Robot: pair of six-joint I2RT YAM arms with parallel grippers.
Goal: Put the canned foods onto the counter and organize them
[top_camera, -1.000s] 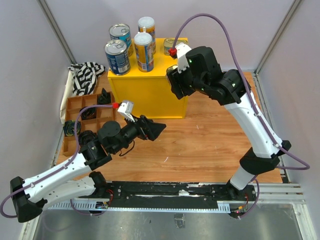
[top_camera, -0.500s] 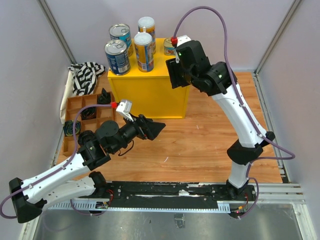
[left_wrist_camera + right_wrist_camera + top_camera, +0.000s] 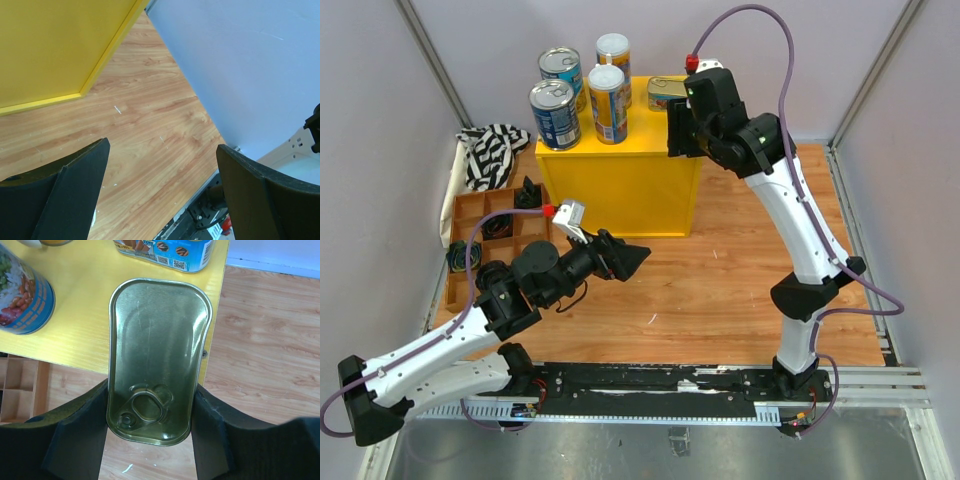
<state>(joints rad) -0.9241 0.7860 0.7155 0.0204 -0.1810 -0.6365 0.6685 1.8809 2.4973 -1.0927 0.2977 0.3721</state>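
The yellow counter (image 3: 620,175) carries two wide blue cans (image 3: 554,113) and two slim white-lidded cans (image 3: 606,103) on its left half. My right gripper (image 3: 678,122) is shut on a flat gold tin (image 3: 155,355), pull-tab up, at the counter's (image 3: 90,335) right edge. The tin's near half hangs past that edge. A second tin with a blue side label (image 3: 167,252) lies just beyond it, and a wide blue can (image 3: 20,297) stands to the left. The top view shows one gold tin (image 3: 665,92) beside that gripper. My left gripper (image 3: 632,258) (image 3: 162,155) is open and empty over the wood floor.
A brown compartment tray (image 3: 485,235) with small black objects lies left of the counter, with a striped cloth (image 3: 490,150) behind it. Grey walls close in on the left, back and right. Wood floor (image 3: 740,270) lies in front of the counter.
My right arm has swung back towards the counter's far right corner with the gold tin in its grip. The left arm has not moved.
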